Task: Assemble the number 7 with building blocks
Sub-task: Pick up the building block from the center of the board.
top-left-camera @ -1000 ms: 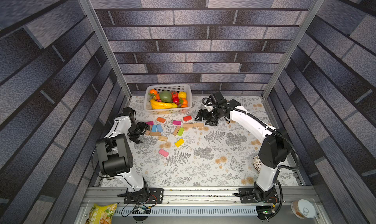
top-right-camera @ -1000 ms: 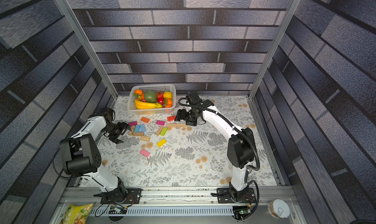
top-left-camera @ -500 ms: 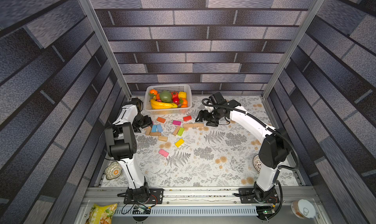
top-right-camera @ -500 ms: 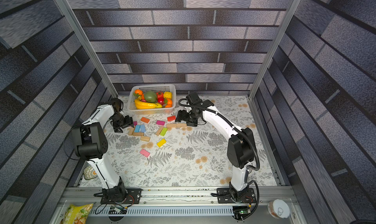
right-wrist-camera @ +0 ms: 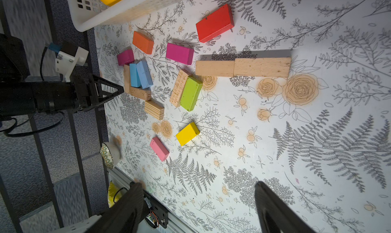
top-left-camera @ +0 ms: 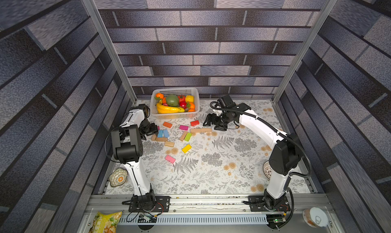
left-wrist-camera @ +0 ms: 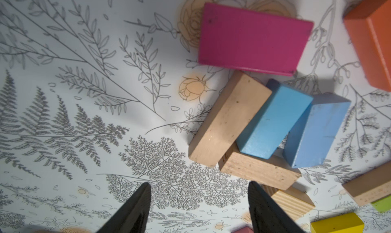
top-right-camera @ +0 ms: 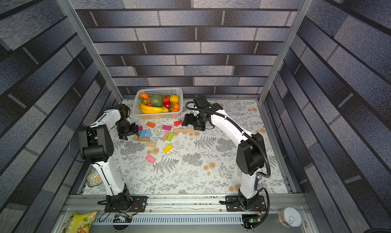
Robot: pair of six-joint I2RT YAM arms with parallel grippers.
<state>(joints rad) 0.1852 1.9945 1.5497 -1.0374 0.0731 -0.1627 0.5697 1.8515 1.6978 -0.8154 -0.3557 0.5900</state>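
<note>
Building blocks lie scattered on the floral cloth. Two tan blocks (top-left-camera: 201,130) (right-wrist-camera: 243,67) lie end to end as a short bar. My right gripper (top-left-camera: 208,121) (right-wrist-camera: 196,200) hovers open and empty just beyond the bar's right end. My left gripper (top-left-camera: 154,132) (left-wrist-camera: 198,200) is open and empty, low beside a cluster of two blue blocks (left-wrist-camera: 296,126) leaning on tan blocks (left-wrist-camera: 228,117), with a magenta block (left-wrist-camera: 254,39) behind. Orange (top-left-camera: 167,124), red (top-left-camera: 194,122), magenta (top-left-camera: 183,127), green (top-left-camera: 187,136), yellow (top-left-camera: 186,148) and pink (top-left-camera: 170,159) blocks lie apart.
A white basket (top-left-camera: 175,116) of toy fruit stands at the back. A patterned dish (top-left-camera: 118,177) sits by the left arm's base and a white cup (top-left-camera: 266,170) by the right arm. Metal posts and walls close in both sides.
My left arm has shifted slightly and turned its wrist beside the blue and tan cluster, its jaws narrowing a little. The right arm has barely moved.
</note>
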